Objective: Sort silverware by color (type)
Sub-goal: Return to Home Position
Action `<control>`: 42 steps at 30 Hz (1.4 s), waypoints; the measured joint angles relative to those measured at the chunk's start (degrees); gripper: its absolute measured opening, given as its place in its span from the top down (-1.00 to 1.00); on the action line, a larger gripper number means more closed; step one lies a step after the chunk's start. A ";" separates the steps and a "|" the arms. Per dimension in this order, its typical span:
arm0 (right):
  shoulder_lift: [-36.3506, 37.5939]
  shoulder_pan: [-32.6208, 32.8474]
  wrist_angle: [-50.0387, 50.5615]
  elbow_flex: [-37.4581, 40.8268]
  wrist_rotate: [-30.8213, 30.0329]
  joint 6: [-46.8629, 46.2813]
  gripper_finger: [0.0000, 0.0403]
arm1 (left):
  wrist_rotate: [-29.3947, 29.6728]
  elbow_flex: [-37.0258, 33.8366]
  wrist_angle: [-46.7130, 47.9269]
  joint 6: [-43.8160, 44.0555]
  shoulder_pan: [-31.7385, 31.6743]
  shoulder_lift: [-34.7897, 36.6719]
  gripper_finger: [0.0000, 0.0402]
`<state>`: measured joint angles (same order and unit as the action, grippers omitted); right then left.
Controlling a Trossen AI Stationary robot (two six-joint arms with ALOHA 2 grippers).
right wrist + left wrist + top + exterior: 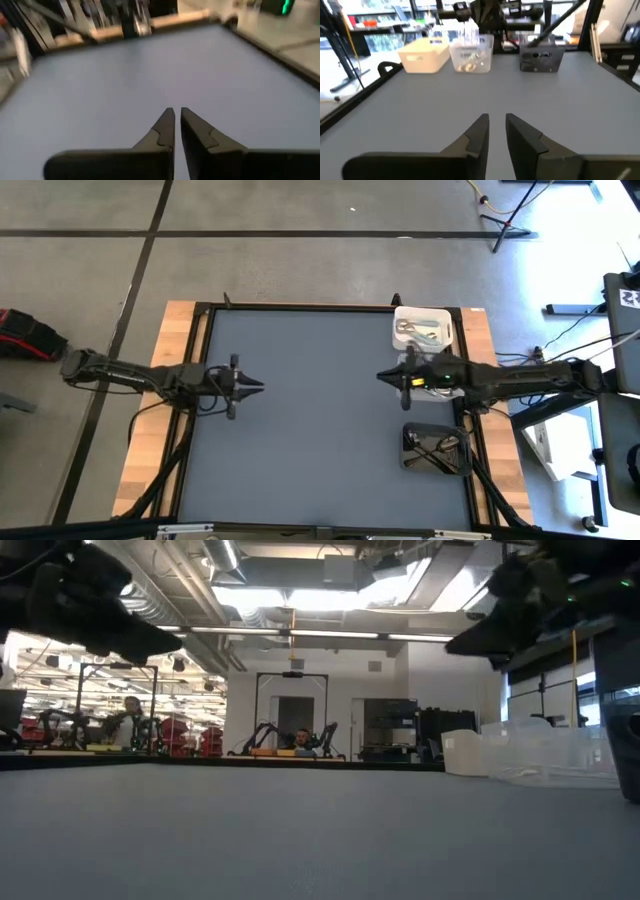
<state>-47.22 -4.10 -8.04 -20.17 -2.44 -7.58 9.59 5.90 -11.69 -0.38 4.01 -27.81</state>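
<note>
Grey table (320, 440) carries no loose piece in the high view. The silverware (420, 330) lies in the white bin (447, 314) at upper right, the dark bin (406, 462) at lower right and the clear bin (472, 42) between them. Sorting looks finished. Left hand (258, 384) and right hand (383, 376) hover mid-frame, fingers nearly together, empty.

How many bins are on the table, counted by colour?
White bin: 1
Clear bin: 1
Dark bin: 1
Total: 3 bins
</note>
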 joint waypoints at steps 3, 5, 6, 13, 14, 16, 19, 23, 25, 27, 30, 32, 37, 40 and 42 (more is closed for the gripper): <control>6.67 -0.05 -4.57 5.21 -0.29 -1.02 0.90 | 0.13 -3.00 0.12 0.08 0.00 5.79 0.72; 10.54 -0.04 -5.91 7.55 -1.01 -1.45 0.90 | 0.13 -5.15 0.01 0.26 0.00 9.07 0.73; 12.84 -0.04 -5.79 8.51 -1.03 -1.75 0.90 | 0.11 -5.50 1.72 0.36 0.00 10.57 0.73; 24.30 -0.04 -3.54 12.49 -2.10 -2.26 0.90 | -1.83 -5.50 6.54 -1.27 0.02 16.99 0.73; 25.78 -0.04 -3.02 13.09 -2.11 -2.26 0.90 | -1.80 -5.50 7.07 -1.27 0.02 17.51 0.73; 28.73 -0.04 -2.19 14.30 -2.19 -2.26 0.90 | -1.75 -5.50 9.13 -1.28 0.01 18.87 0.73; 32.67 -0.04 -1.75 16.30 -2.60 -2.27 0.90 | -2.23 -5.50 9.81 -0.52 0.00 20.30 0.73; 37.28 -0.04 1.67 17.97 -3.17 -2.59 0.90 | -3.26 -5.50 10.05 0.30 0.00 21.25 0.73; 39.45 -0.04 4.43 18.66 -3.62 -2.66 0.90 | -3.33 -5.50 10.11 0.68 0.00 21.32 0.73; 41.46 -0.04 6.88 19.20 -4.71 -2.91 0.90 | -3.19 -5.49 10.10 0.12 0.00 21.62 0.73; 42.97 -0.04 7.08 19.23 -5.10 -2.59 0.90 | -0.57 -5.50 9.64 -0.17 0.00 22.69 0.73; 43.39 -0.04 7.38 19.24 -3.66 -1.69 0.90 | -0.14 -5.50 9.59 -0.11 0.00 24.01 0.73; 43.04 -0.04 7.51 19.24 -3.06 -2.92 0.90 | -0.18 -5.50 9.51 -0.06 0.00 26.82 0.73; 42.85 -0.04 7.53 19.24 -3.06 -3.11 0.90 | -0.14 -5.49 9.55 -1.55 0.00 26.68 0.73; 42.88 -0.04 7.53 19.24 -3.06 -3.09 0.90 | -0.10 -5.48 9.53 -1.68 0.00 26.57 0.73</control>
<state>-4.34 -4.14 -0.51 -0.93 -5.50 -10.68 9.50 0.43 -2.16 -2.07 4.01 -1.24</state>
